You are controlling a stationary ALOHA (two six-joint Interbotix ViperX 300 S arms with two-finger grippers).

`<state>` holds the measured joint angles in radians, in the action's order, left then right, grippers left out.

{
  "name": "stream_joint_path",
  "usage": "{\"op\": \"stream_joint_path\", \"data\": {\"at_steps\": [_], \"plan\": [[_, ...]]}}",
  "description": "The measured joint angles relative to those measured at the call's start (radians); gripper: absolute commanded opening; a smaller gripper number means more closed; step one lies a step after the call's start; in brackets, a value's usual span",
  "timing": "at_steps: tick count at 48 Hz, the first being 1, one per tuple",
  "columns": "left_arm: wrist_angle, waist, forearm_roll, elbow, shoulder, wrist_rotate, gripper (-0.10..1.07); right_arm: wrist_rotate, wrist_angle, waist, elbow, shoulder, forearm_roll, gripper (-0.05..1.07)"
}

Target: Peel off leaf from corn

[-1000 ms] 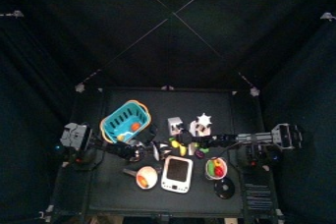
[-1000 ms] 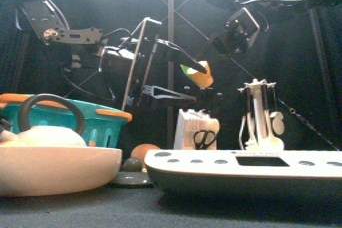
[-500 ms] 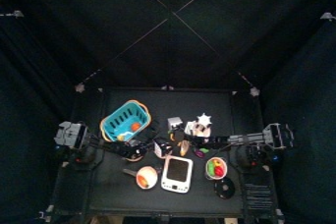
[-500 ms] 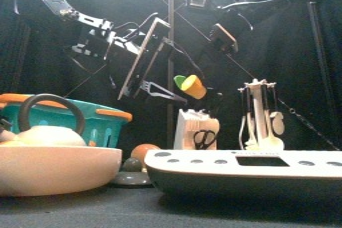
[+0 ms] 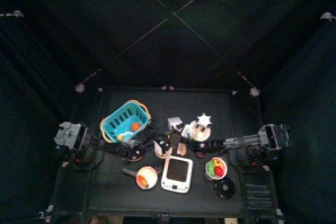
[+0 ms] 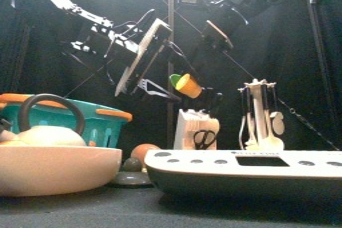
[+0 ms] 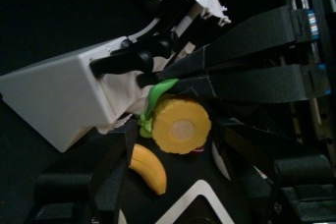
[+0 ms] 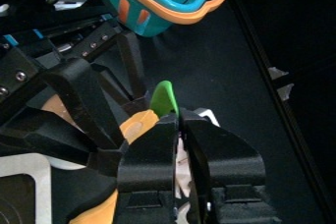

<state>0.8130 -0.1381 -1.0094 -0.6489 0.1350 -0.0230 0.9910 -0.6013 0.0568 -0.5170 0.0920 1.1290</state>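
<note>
My left gripper is open around the corn, a small yellow cob held in the air above the table's middle. In the front view the corn hangs left of the white rack, with green husk on its left side. My right gripper has its jaws closed together, and the pointed green leaf sticks out from between the tips, next to the orange-yellow cob. In the front view the right gripper comes down from the upper right of the corn.
A teal basket stands at the back left of the table. An orange-and-white bowl and a white scale stand at the front. A white utensil rack is at the right. A banana lies below the corn.
The right gripper has lowered the corn a little. The right gripper has moved left with the corn, still holding it by the leaf.
</note>
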Motion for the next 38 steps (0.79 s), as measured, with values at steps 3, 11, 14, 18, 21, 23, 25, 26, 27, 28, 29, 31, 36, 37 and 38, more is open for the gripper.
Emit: {"op": "stream_joint_path", "data": {"at_steps": [3, 11, 14, 18, 21, 23, 25, 26, 27, 28, 29, 31, 36, 37, 38], "plan": [[0.012, 0.000, 0.002, 0.005, 0.002, 0.000, 0.93, -0.002, 0.000, 0.003, 0.000, -0.003, 0.000, 0.45], [0.026, -0.002, 0.006, 0.018, 0.012, -0.002, 0.92, 0.002, -0.003, 0.003, 0.002, -0.005, -0.002, 0.45], [0.026, 0.000, 0.006, 0.020, 0.015, 0.000, 0.91, 0.002, -0.005, 0.003, 0.000, -0.005, -0.003, 0.45], [0.026, -0.002, 0.006, 0.021, 0.018, 0.000, 0.88, 0.002, -0.008, 0.003, 0.002, -0.005, -0.003, 0.45], [0.026, 0.000, 0.006, 0.021, 0.018, 0.000, 0.85, 0.002, -0.011, 0.005, 0.002, -0.005, -0.003, 0.45], [0.026, 0.000, 0.006, 0.021, 0.020, 0.002, 0.83, 0.002, -0.012, 0.006, 0.002, -0.005, -0.003, 0.45], [0.026, 0.000, 0.006, 0.021, 0.018, 0.002, 0.81, 0.002, -0.012, 0.008, 0.002, -0.006, -0.003, 0.45], [0.026, 0.000, 0.006, 0.021, 0.020, 0.002, 0.79, 0.002, -0.015, 0.008, 0.000, -0.006, -0.003, 0.45], [0.026, 0.000, 0.006, 0.021, 0.018, 0.002, 0.78, 0.002, -0.015, 0.009, 0.002, -0.006, -0.003, 0.45], [0.026, 0.000, 0.005, 0.021, 0.018, 0.002, 0.77, 0.002, -0.017, 0.009, 0.002, -0.005, -0.003, 0.45], [0.026, 0.000, 0.006, 0.021, 0.018, 0.002, 0.76, 0.002, -0.017, 0.008, 0.002, -0.005, -0.003, 0.45], [0.026, 0.002, 0.003, 0.021, 0.020, 0.002, 0.74, 0.002, -0.018, 0.009, 0.002, -0.005, -0.003, 0.45], [0.025, 0.002, 0.003, 0.020, 0.018, 0.002, 0.72, 0.002, -0.025, 0.008, 0.002, -0.006, -0.003, 0.45], [0.023, 0.002, 0.003, 0.020, 0.018, 0.002, 0.72, 0.003, -0.026, 0.008, 0.002, -0.005, -0.005, 0.45], [0.023, 0.002, 0.005, 0.020, 0.020, 0.002, 0.72, 0.003, -0.028, 0.008, 0.002, -0.006, -0.003, 0.45]]}}
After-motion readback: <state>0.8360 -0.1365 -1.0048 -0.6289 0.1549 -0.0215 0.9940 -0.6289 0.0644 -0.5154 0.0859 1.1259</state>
